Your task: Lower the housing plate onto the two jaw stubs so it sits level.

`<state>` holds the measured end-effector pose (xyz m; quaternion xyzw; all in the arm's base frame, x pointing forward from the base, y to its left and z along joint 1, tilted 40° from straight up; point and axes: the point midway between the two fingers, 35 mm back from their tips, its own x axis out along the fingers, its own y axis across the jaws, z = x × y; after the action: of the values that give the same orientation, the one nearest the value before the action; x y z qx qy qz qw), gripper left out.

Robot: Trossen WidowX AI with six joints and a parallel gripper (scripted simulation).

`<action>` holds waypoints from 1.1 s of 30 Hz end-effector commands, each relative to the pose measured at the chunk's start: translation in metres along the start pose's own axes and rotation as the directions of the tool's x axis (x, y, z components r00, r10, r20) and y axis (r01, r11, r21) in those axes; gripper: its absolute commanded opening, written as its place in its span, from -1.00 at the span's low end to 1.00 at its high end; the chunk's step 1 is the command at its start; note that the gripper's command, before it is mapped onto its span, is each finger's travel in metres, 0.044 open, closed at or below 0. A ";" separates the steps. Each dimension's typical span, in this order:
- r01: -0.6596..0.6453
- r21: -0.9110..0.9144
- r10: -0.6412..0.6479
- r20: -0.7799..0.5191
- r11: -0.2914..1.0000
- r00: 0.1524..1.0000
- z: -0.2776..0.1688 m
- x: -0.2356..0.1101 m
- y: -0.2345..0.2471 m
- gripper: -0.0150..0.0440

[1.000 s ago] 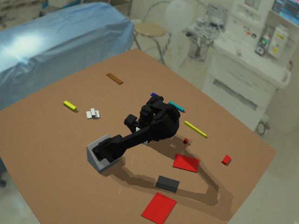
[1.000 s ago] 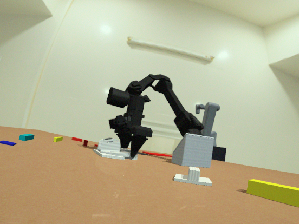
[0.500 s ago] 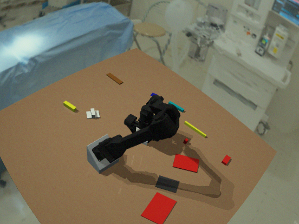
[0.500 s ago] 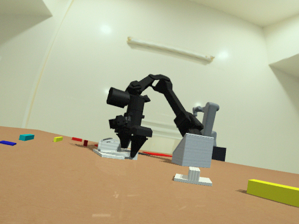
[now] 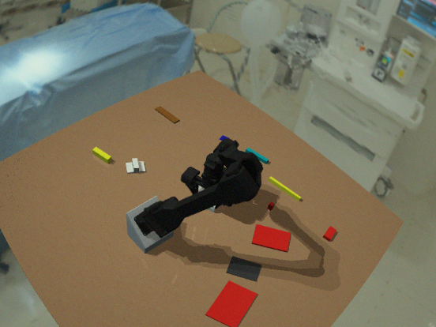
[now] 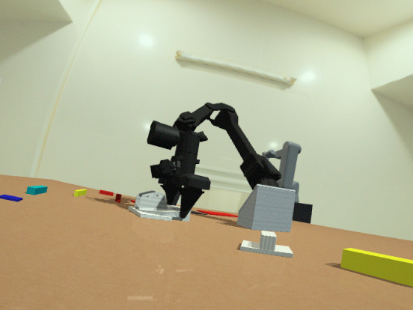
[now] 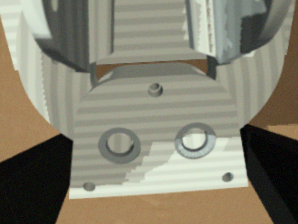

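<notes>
The pale housing plate [image 7: 155, 112] has two large ringed holes and three small ones; it lies between my black fingers in the wrist view. My gripper [image 7: 155, 134] [image 6: 176, 210] is shut on its two side edges, low over the table. Two grey curved jaws [image 7: 62, 37] [image 7: 240, 30] stand beyond the plate on a wide pale base [image 7: 50, 95] [image 6: 150, 215]. A narrow gap shows between the plate's far rounded edge and the part between the jaws. The stubs are not clearly visible, and I cannot tell whether the plate touches them or is level. The arm hides most of this in the top view.
A white block on a flat foot [image 5: 135, 167] [image 6: 268, 241] stands apart, near a yellow bar [image 5: 102, 155] [image 6: 378, 266]. Teal [image 5: 257, 155] and yellow [image 5: 285, 189] bars lie beyond the arm. Red plates [image 5: 271, 238] [image 5: 232, 304] and a dark plate [image 5: 244, 268] lie to one side.
</notes>
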<state>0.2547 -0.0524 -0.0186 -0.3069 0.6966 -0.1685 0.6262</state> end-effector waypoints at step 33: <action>0.000 0.000 0.000 0.000 1.000 1.000 0.000 0.000 0.000 0.97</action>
<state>0.2548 -0.0525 -0.0186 -0.3070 0.6966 -0.1685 0.6262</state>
